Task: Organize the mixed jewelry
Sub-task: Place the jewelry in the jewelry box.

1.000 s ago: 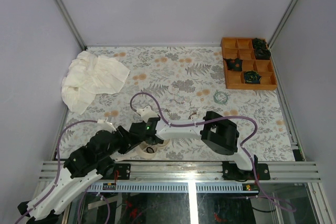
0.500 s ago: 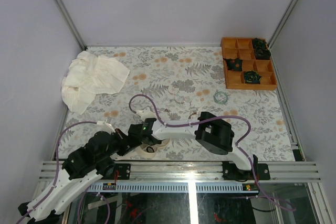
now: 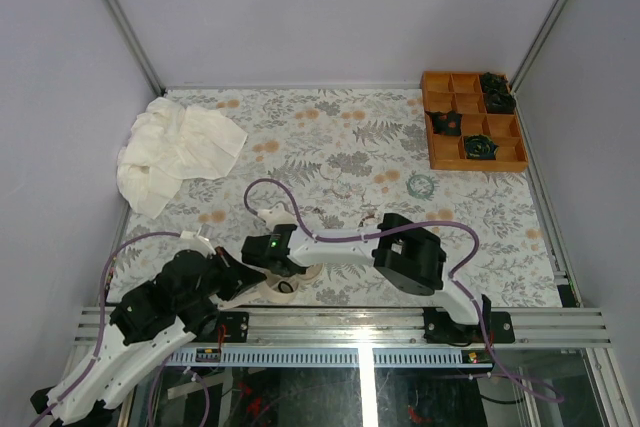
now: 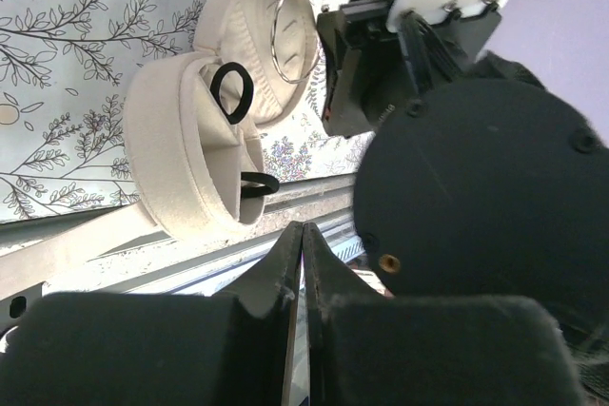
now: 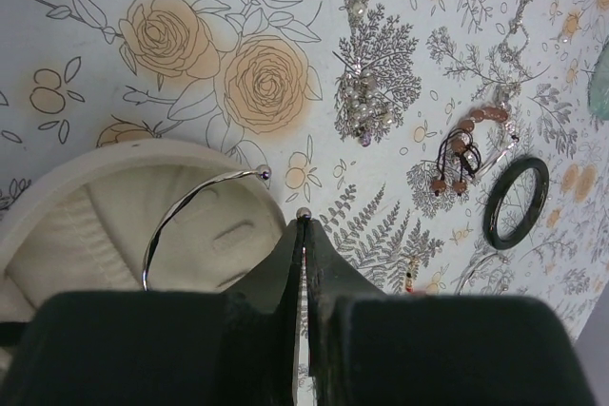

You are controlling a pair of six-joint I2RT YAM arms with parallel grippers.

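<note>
Right pincer is pinched shut on the tip of the thin hoop, over the cream dish by the worktop's near edge. Grip's tiny, so it could flick out. Left pincer sits closed, empty.

left arm black-white | right arm black-white | purple cables | green LED

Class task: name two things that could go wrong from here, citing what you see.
1. The right gripper seems to pinch the thin silver bangle only near one ball end; it may slip or swing off the dish.
2. The left gripper sits close beside the dish too; it could nudge it, spilling the black rings.
</note>
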